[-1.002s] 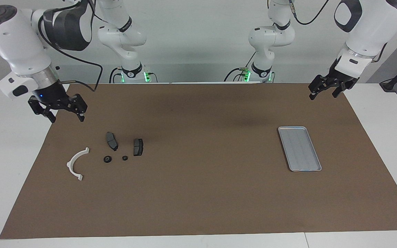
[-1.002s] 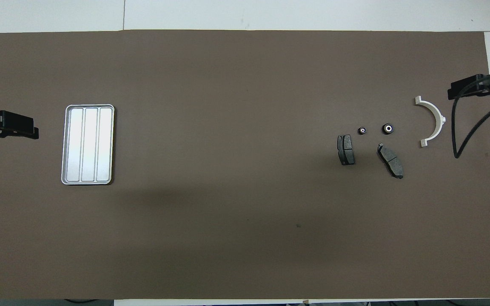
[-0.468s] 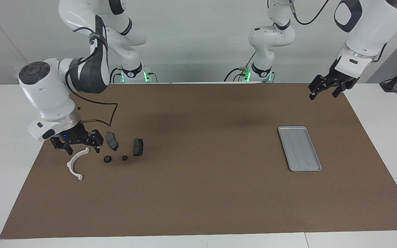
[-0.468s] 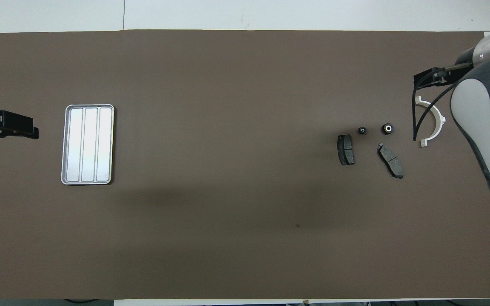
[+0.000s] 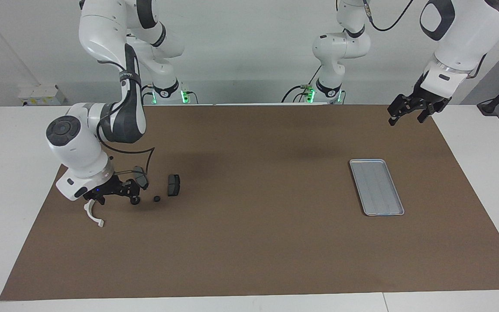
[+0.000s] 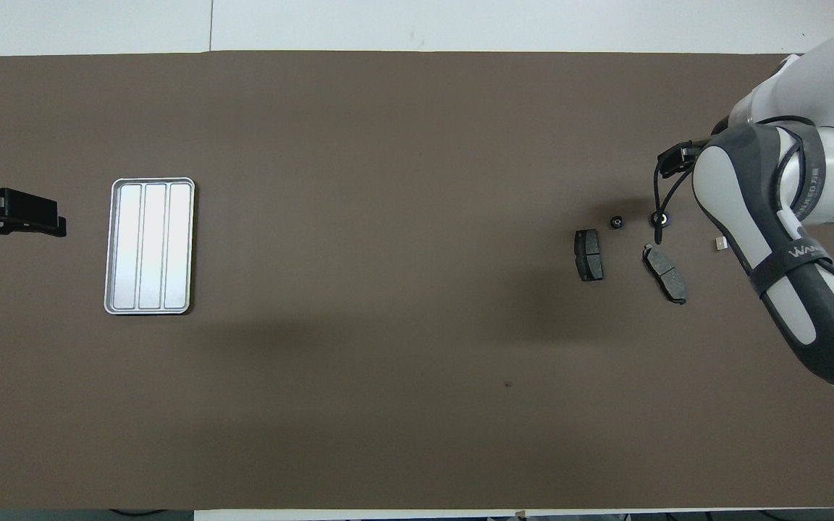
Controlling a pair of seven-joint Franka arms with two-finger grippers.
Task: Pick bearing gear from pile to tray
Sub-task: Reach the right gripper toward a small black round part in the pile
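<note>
Since the earlier frames, my right hand (image 5: 113,193) has dropped from high over the mat's corner to a place above the pile (image 5: 145,190) at my own end of the tabletop (image 5: 249,242). It hangs there with its fingers spread and nothing between them. The larger black bearing gear (image 5: 135,200) lies well below my fingertips; I do not touch it yet. I judge the lowered, open posture is set to close on that part next.

Findings around the hand:
- A smaller black round piece (image 5: 157,199) lies just past the gear, toward the table's middle.
- 1 brake pad (image 5: 173,185) lies past that piece; the other brake pad (image 5: 141,177) is partly hidden by my wrist and cable.
- The white arc bracket (image 5: 93,216) lies directly under my wrist, partly covered.

The tray (image 5: 377,187) holds nothing and lies well apart, toward my left arm's end. My left hand (image 5: 409,112) waits there with open fingers, raised over the middle of the mat's short edge, holding nothing.

Writing: my right forearm strap reads "WANJ..." in the overhead view, the rest cut off. Another strap on that arm reads "WANJEED". No other legible labels.
</note>
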